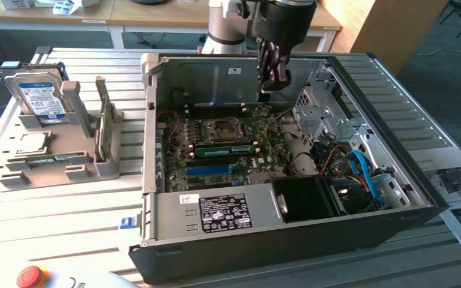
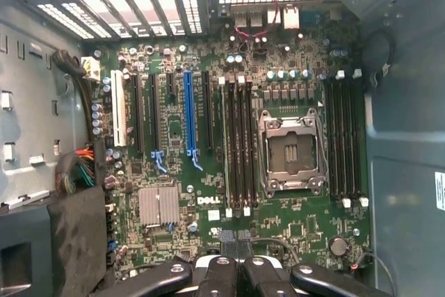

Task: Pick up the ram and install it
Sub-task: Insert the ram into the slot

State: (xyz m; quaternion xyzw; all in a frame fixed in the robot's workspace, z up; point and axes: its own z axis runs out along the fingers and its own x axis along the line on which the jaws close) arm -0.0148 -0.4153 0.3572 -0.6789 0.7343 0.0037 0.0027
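My gripper hangs shut inside the open computer case, above the far part of the motherboard, with nothing between its fingers. In the wrist view the closed fingertips hover over the board's edge, short of the empty CPU socket and the dark ram slots. In the exterior view a green ram stick lies along the slots beside the socket. Another green ram stick stands on edge in the grey holder at the exterior view's left.
The holder also carries a hard drive, a square CPU chip and a flat green board. Inside the case are a grey power supply, a drive cage and blue cables. A red stop button sits near the front.
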